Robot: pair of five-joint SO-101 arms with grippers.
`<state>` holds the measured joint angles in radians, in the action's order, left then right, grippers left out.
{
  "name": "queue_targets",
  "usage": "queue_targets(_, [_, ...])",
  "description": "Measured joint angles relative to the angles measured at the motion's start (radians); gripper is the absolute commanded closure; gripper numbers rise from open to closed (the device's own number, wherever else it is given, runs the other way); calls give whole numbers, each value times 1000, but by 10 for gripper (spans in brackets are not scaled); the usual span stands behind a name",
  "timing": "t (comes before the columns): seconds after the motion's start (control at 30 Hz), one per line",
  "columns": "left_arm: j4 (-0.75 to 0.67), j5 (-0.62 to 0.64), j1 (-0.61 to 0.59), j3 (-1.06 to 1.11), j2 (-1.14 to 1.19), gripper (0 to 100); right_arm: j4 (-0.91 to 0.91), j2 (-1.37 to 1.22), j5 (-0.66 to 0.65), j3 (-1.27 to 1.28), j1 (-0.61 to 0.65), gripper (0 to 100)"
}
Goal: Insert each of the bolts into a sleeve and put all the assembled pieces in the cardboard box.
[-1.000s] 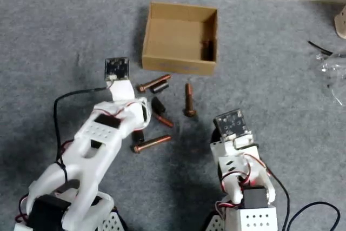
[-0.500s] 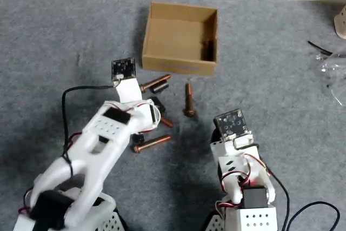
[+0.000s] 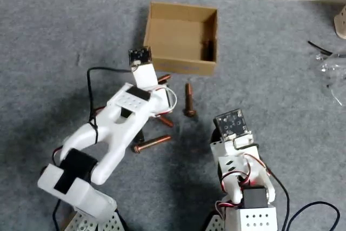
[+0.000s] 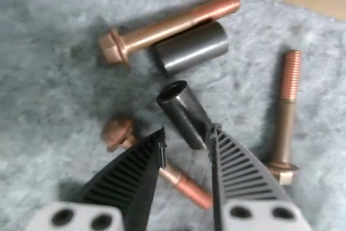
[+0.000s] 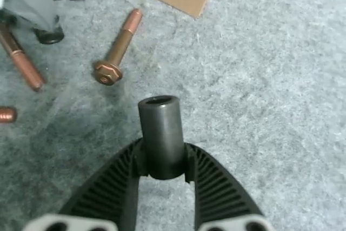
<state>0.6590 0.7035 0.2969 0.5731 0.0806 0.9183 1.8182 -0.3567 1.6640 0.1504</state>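
Our right end effector (image 5: 162, 169) is clamped on a dark sleeve (image 5: 160, 128) that sticks out ahead of it. Our left end effector (image 4: 186, 142) is partly open, jaws straddling one end of a second sleeve (image 4: 181, 109) lying on the grey worktop (image 3: 281, 106) among loose bolts (image 4: 167, 28), near the cardboard box (image 3: 181, 66).

The bolts (image 4: 167, 28) are copper-coloured, each sleeve (image 5: 161, 133) dark grey, the cardboard box (image 3: 178, 66) plain brown, the table cover (image 3: 54, 36) speckled grey, the arms (image 3: 116, 120) white.
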Motion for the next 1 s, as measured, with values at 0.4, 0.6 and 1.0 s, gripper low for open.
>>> queue_targets(0.4, [259,51,-3,-101,-3,867,0,0,0,0,-3,994])
queue_targets(0.6, [341,51,12,-101,-38,867,0,0,0,0,-3,994])
queue_targets(1.0, [226,60,20,-112,74,870,0,0,0,0,-3,994])
